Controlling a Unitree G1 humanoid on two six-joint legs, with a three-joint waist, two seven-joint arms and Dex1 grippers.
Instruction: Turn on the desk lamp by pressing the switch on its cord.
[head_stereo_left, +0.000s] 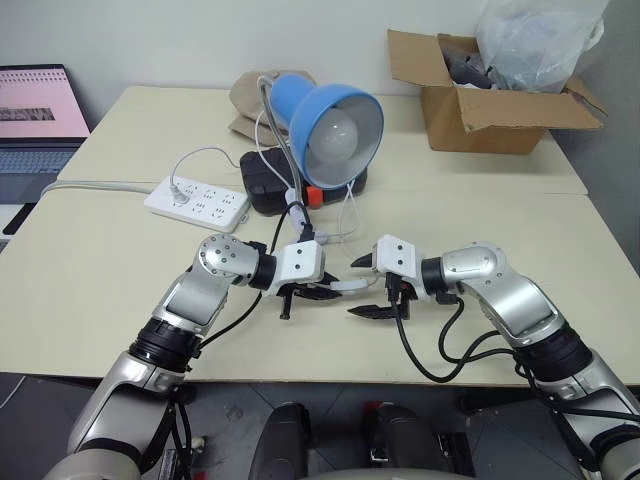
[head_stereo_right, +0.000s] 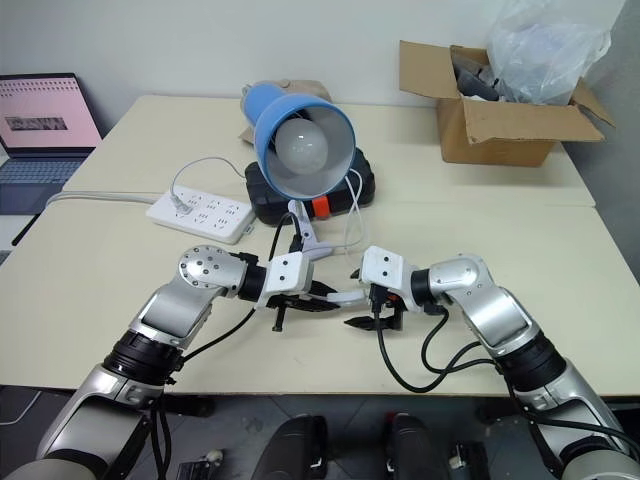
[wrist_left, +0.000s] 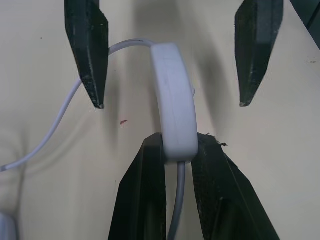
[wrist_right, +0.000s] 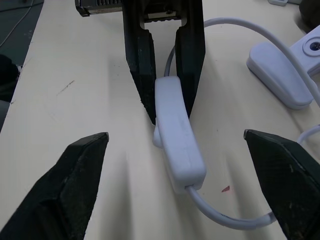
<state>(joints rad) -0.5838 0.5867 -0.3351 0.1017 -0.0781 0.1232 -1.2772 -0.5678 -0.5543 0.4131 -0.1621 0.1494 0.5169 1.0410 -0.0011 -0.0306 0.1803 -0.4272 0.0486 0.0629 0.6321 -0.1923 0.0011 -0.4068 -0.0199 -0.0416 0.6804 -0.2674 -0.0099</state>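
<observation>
Item: the switch, white, oblong, held above the bench at one end by the clenched left end effector. Its long axis points straight at the right end effector, which stands released, fingers flanking the free end without touching. Right arm nearer for pressing.

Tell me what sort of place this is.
Probably an office or lab workspace: pale desks pushed together, an open laptop to one side, a white power strip and a cardboard box of supplies.
</observation>
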